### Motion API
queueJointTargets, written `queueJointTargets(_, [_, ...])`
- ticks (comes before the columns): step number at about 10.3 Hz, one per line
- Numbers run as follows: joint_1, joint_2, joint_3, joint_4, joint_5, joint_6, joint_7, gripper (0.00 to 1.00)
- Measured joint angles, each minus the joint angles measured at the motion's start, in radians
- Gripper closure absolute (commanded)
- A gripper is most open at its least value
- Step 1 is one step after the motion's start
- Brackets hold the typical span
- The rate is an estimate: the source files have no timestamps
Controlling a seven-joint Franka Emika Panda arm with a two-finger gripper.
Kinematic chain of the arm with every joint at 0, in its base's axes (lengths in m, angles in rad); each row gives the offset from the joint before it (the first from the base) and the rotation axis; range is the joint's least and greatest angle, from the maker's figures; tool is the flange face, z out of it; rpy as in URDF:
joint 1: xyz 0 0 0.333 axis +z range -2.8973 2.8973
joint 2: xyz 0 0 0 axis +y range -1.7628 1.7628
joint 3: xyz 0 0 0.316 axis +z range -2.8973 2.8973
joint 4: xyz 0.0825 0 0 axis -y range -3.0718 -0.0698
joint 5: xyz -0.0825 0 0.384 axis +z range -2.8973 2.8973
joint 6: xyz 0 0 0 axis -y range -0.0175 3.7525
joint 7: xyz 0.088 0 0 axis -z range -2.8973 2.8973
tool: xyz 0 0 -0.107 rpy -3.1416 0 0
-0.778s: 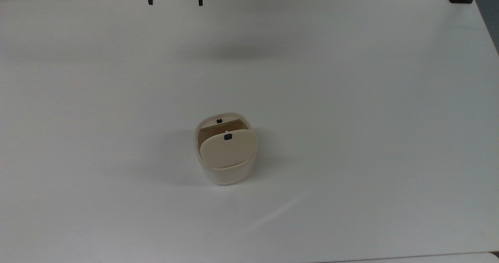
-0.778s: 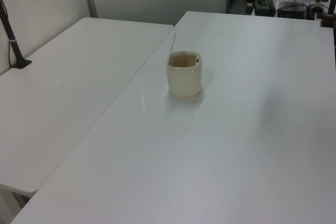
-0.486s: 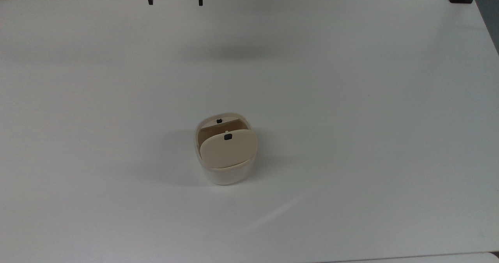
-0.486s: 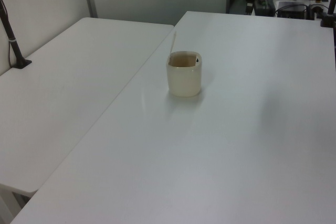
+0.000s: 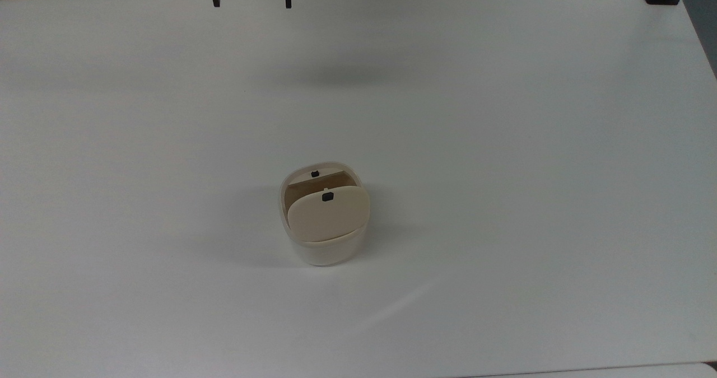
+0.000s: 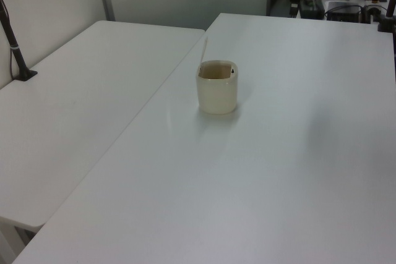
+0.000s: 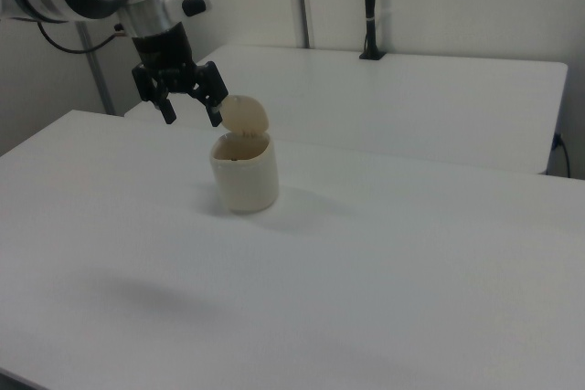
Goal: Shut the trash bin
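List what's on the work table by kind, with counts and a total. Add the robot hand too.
Trash bin, cream-white, beige lid raised: 1
Robot hand, fingers apart, holding nothing, up off the table: 1
Total: 2

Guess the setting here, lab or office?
Probably a robotics lab: a Franka arm with its gripper open above a bare white table, a lone trash bin as test object, and pole mounts clamped to the adjoining table.
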Motion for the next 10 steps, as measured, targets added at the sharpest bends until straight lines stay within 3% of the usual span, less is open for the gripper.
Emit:
queueJointTargets(6, [-0.002, 0.000, 0.000, 0.000, 0.029, 0.000, 0.021, 0.00])
queueJointTargets(10, [-0.003, 0.000, 0.000, 0.000, 0.030, 0.000, 0.234, 0.00])
